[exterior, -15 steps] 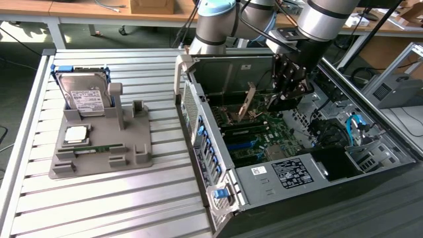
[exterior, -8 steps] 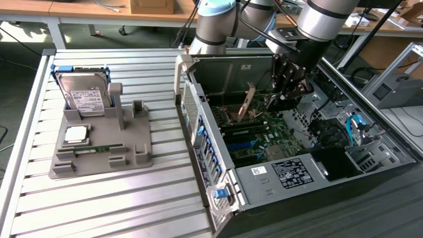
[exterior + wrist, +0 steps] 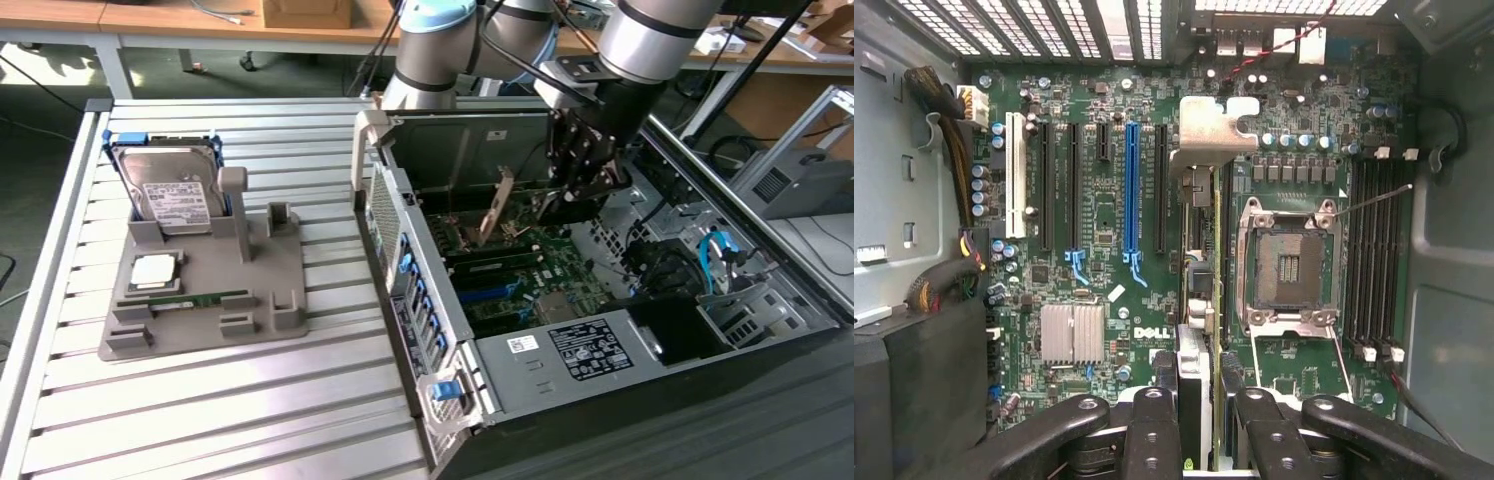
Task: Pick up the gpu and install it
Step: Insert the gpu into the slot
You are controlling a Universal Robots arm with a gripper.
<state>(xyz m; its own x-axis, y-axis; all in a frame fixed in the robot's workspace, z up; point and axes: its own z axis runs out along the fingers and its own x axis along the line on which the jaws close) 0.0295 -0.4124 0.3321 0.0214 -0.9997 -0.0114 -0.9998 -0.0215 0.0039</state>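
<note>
**A:** Which step is in hand?

**B:** The pick-up looks done. The gpu (image 3: 501,208) is away from the grey parts stand (image 3: 200,330), where the hard drive (image 3: 167,195) and the memory stick (image 3: 187,298) lie; it hangs inside the open computer case (image 3: 387,215), edge-on above the motherboard (image 3: 1104,290). I'd call this the lining-up part of the install.

**A:** And the jaws?

**B:** The gripper (image 3: 583,200) has them drawn partway in, pinching the card's upper edge from both sides; in the wrist view the fingers (image 3: 1154,425) flank the thin board (image 3: 1199,280) closely.

**A:** Where does the card sit among the slots?

**B:** It runs between a black expansion slot (image 3: 1160,185) and the empty CPU socket (image 3: 1289,265), on the socket side of the blue slot (image 3: 1131,185); its metal bracket (image 3: 1209,125) points toward the vented rear wall (image 3: 1054,20). The card hides its own lower edge, so I cannot tell whether it touches a slot; the bracket looks raised off the board, so I judge it unseated.

**A:** What does the next move call for?

**B:** As I judge it, the lower edge must sit true over its slot and the bracket must line up with the rear opening; the push should be straight and even, since any tilt could jam the connector.
</note>
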